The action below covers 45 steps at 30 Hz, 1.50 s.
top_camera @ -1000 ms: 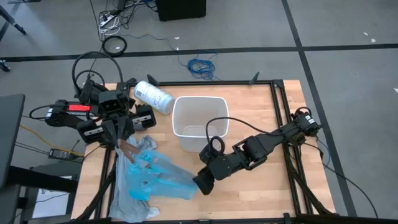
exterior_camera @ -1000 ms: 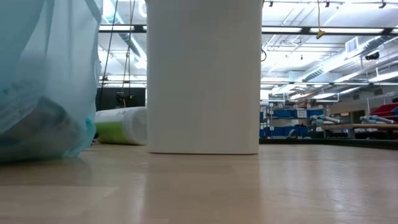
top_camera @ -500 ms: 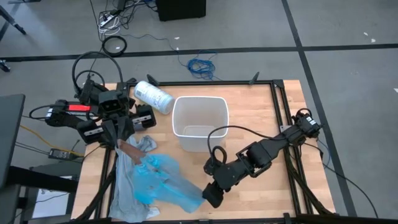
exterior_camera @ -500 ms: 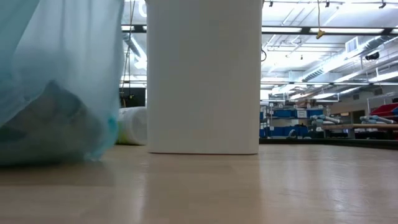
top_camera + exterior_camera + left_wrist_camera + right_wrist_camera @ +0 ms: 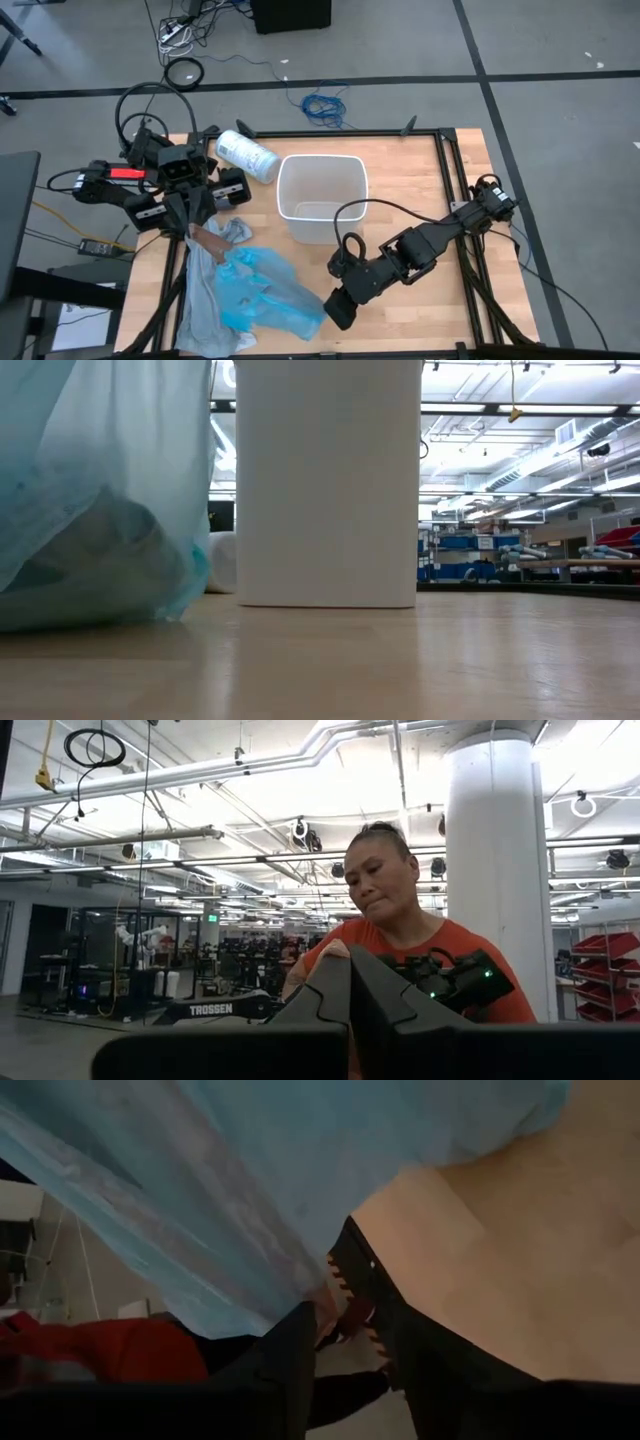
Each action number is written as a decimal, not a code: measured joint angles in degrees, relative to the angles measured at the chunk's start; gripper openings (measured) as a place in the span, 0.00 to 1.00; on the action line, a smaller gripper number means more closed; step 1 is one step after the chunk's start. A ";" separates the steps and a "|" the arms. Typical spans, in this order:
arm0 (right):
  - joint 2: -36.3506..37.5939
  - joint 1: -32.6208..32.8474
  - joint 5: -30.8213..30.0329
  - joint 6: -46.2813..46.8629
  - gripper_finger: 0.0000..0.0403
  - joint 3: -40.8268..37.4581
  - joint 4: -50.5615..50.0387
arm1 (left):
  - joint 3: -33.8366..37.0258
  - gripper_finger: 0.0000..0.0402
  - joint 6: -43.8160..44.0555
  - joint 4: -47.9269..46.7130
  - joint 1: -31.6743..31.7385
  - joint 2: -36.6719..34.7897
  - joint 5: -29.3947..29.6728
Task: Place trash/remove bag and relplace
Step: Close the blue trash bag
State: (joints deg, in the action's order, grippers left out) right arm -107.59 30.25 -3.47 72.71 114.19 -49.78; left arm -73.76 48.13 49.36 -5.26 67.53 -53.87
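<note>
Right jaws part open at bag [image 5: 262,290] edge

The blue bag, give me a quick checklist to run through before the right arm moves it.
1. Right gripper shut on the blue bag: not ok, it is part open.
2. Bag out of the white bin: ok.
3. Bag lifted off the table: not ok, it lies beside the grey liner.
4. Bin upright: ok.
5. Left gripper shut, parked near the table's left edge: ok.
6. Trash inside the bag: cannot tell.
</note>
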 joint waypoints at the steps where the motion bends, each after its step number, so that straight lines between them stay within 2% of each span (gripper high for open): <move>1: 0.00 -0.06 -0.13 -0.58 0.31 0.00 0.23 | 0.00 0.01 -0.01 0.00 0.00 0.00 0.00; 12: -0.09 -0.82 -0.79 -3.00 0.23 0.00 4.45 | 0.00 0.01 -0.10 0.00 0.01 0.00 -0.04; 20: -0.09 -0.78 1.70 -4.92 0.16 0.02 6.38 | 0.00 0.01 -0.12 0.00 0.01 0.00 -0.07; 26: -0.11 -0.82 3.70 -4.83 0.19 0.02 6.35 | 0.00 0.01 -0.12 0.00 0.01 0.00 -0.33; 35: -0.13 -0.67 5.26 -3.23 0.32 -0.19 6.44 | 0.00 0.01 -0.15 0.00 0.00 0.00 -0.31; 38: -0.13 -0.67 5.42 -2.12 0.35 -1.94 8.83 | 0.00 0.01 -1.76 -0.01 0.02 0.00 -0.28; 45: -0.29 -0.65 11.76 1.08 0.36 -7.75 18.98 | 0.00 0.01 -4.58 -0.02 0.01 0.00 -0.26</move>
State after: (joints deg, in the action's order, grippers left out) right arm -107.88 29.61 8.29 73.79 106.44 -30.80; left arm -73.76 43.55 49.34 -5.24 67.53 -54.13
